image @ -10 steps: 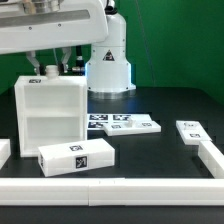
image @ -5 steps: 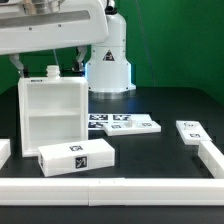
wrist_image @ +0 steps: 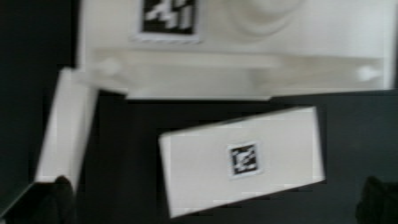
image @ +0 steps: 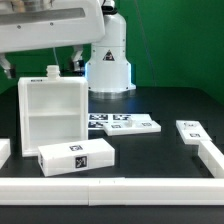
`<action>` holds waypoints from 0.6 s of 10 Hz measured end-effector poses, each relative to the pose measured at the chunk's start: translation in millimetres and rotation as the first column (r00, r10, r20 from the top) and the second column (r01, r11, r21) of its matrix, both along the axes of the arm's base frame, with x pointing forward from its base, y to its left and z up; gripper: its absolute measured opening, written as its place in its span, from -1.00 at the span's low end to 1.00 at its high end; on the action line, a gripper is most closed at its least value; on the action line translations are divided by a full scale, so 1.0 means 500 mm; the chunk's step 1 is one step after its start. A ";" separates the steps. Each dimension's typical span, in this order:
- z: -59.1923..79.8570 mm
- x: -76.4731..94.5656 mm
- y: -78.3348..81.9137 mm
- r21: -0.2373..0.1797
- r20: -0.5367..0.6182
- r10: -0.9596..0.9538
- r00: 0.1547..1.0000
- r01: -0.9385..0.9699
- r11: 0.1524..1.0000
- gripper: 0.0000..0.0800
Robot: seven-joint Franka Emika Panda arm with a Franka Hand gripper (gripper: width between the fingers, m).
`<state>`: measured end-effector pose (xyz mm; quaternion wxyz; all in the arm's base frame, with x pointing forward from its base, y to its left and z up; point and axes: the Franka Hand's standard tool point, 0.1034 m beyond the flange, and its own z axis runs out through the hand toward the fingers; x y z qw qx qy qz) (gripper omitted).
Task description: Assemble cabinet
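The cabinet stands upright at the exterior view's left, its open shelf compartments facing the camera and a small round knob on top. My gripper hangs just above it, open and empty. In the wrist view the gripper looks down on the cabinet's tagged top. Its dark fingertips stand far apart at the picture's two corners. A long white block with two tags lies in front of the cabinet and also shows in the wrist view.
The marker board lies flat behind the middle. A small white tagged part lies at the exterior view's right. White rails run along the front and right. The robot base stands behind.
My gripper has opened wide above the cabinet's top. The cabinet has stayed in place.
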<state>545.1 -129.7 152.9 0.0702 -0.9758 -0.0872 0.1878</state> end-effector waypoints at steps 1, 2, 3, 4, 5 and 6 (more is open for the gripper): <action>-0.003 0.012 -0.003 -0.011 -0.012 0.014 1.000 -0.014 1.000 0.99; -0.005 0.003 0.003 -0.003 -0.045 0.019 0.999 -0.019 1.000 0.99; -0.010 0.003 -0.004 -0.006 -0.046 0.020 0.999 -0.021 1.000 0.99; -0.023 -0.003 -0.025 -0.040 -0.063 -0.015 0.998 0.012 0.999 0.99; -0.029 -0.008 -0.038 -0.106 -0.075 -0.066 0.995 0.058 0.993 0.99; -0.045 -0.006 -0.054 -0.091 -0.020 -0.024 0.999 0.022 0.996 0.99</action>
